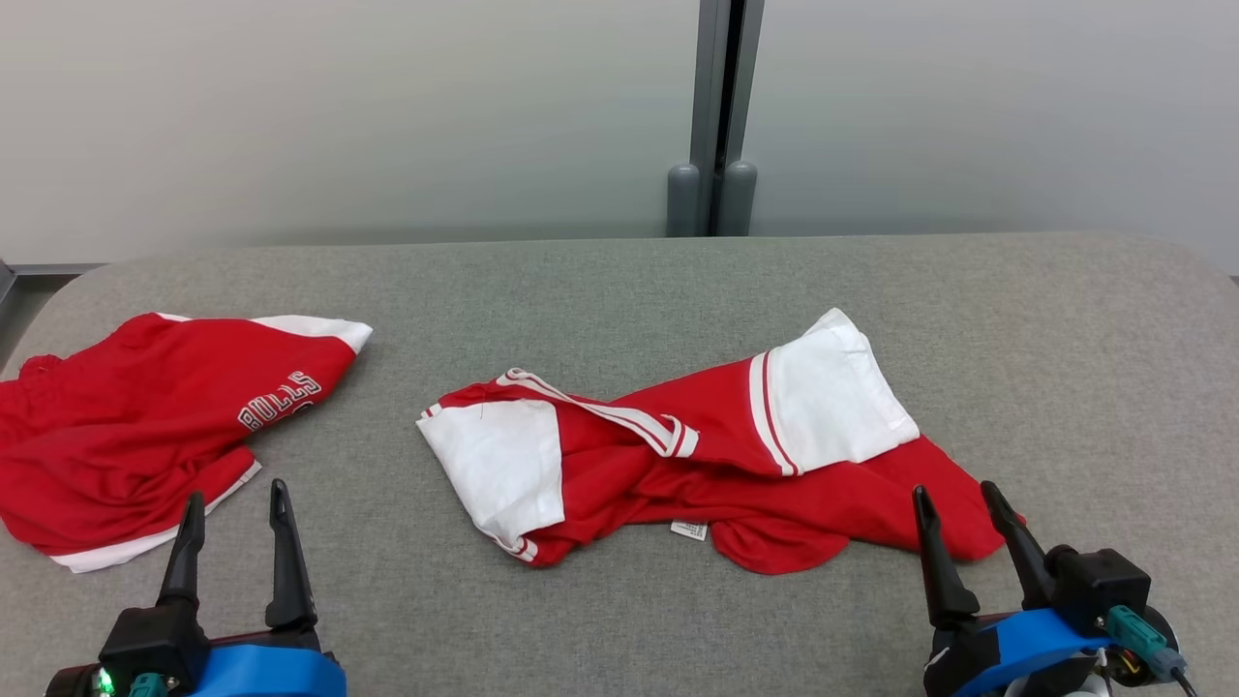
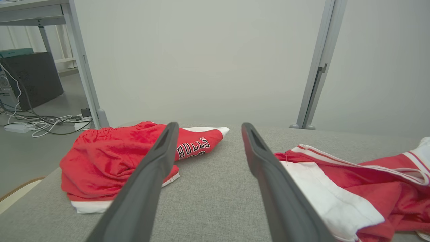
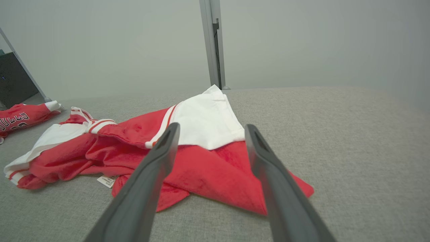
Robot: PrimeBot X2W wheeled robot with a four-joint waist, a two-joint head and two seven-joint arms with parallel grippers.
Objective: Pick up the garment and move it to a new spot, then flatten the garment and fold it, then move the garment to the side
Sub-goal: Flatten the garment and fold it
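Sitting idle: left gripper [image 1: 237, 489] and right gripper [image 1: 953, 487] both wide open, empty. Crumpled red-and-white garment [image 1: 678, 455] lies mid-table [image 1: 619, 290], its red hem corner just beside the right gripper. Best to pinch the outer edges at opposite ends, not the bunched middle. Leave the red shorts [image 1: 145, 416] at far left alone.

Light: was bright, even, diffuse.
Shadows: were thin and soft under the red garment [image 1: 619, 474].
Focus: was crisp in head view; dark fingers [image 2: 144, 191] near the lens blurred.
Edges: wrist views tilted the grey post [image 2: 315, 74].
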